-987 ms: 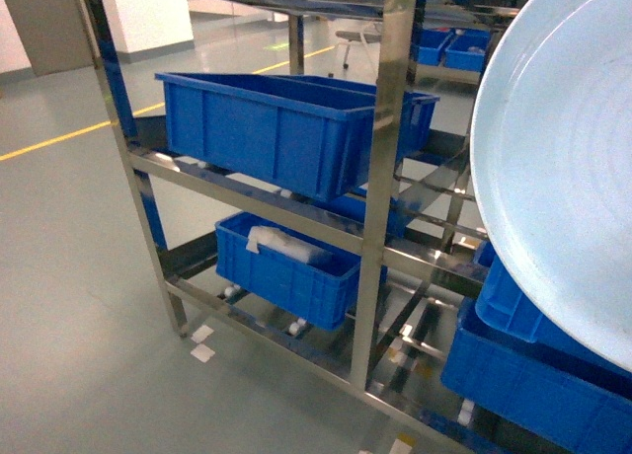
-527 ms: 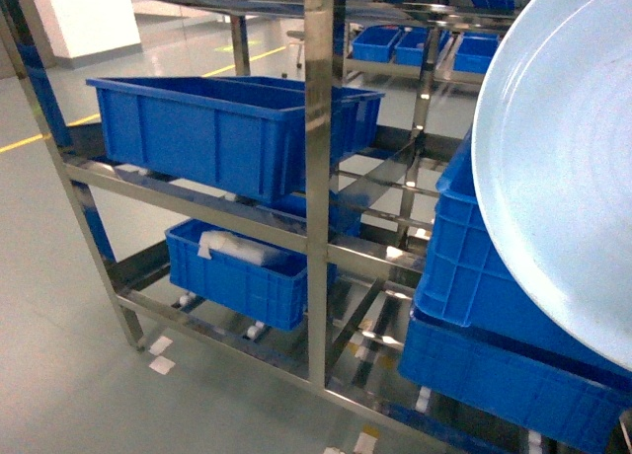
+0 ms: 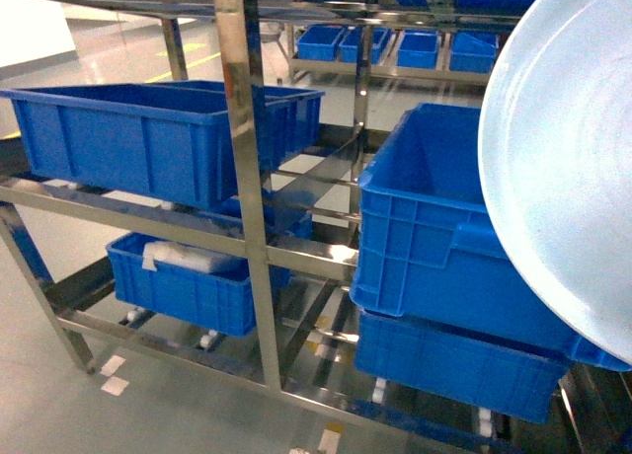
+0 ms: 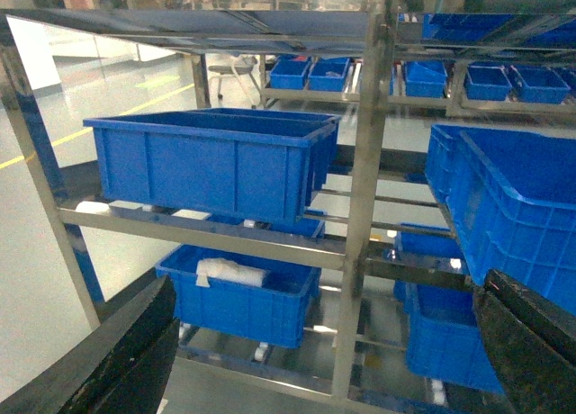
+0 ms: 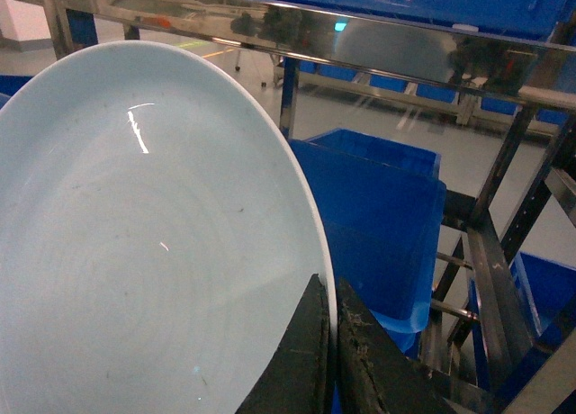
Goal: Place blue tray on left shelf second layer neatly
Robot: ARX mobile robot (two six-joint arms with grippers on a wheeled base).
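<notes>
blue tray (image 5: 153, 252) | pale glossy, round, tilted | R jaws clamped on rim | L jaws apart

Ahead of my tool a glossy grey-green floor (image 3: 39, 415) with a yellow line (image 4: 54, 144) runs toward a white wall (image 3: 35, 39); far racks (image 4: 468, 99) hold blue bins (image 4: 310, 72).

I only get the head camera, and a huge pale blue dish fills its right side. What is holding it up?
Observer: On the right wrist camera, the right gripper pinches the blue tray by its rim, between two dark fingers.
Operator: And the other claw? I see none.
Observer: The left wrist camera shows the left gripper wide open and holding nothing, facing the left shelf.
</notes>
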